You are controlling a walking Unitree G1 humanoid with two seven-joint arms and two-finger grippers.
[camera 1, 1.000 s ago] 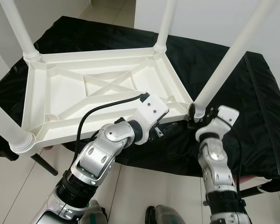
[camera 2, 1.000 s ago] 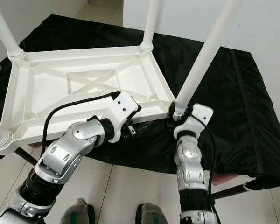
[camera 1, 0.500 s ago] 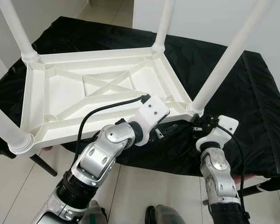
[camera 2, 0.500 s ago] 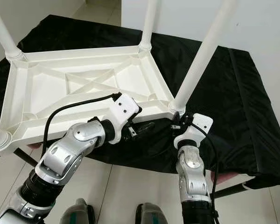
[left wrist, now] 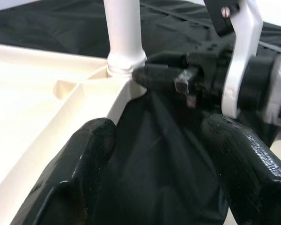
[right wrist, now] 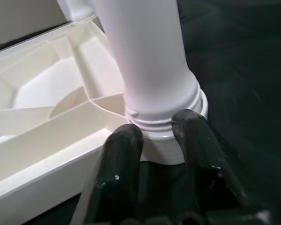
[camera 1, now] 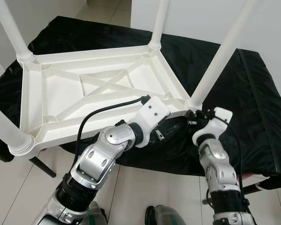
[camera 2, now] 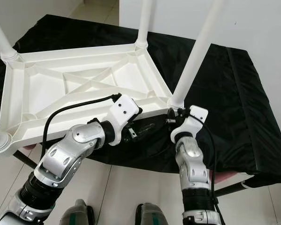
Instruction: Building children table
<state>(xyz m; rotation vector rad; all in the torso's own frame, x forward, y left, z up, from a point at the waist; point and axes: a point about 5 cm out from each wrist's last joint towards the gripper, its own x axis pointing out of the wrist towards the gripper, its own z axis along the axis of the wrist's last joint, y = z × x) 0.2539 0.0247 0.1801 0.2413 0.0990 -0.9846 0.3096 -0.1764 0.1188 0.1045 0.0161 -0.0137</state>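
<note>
Black-draped surface [camera 1: 253, 89] carries the upturned table [camera 1: 98, 93] at frame centre, where I judge leg-seating under way: my right gripper [right wrist: 159, 136], nearly closed and holding nothing, touches the near leg's [camera 1: 220, 51] collar, left gripper [left wrist: 154, 154] spread open beside it, so next I'd press that leg home.

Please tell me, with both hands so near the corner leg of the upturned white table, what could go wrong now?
1. The right hand has its fingertips at the collar of the near leg, not around it; a push could slip off or tilt the leg.
2. The table overhangs the edge of the black cloth, so a hard push might slide it off.
3. The left hand is open close to the right one; they might collide.
</note>
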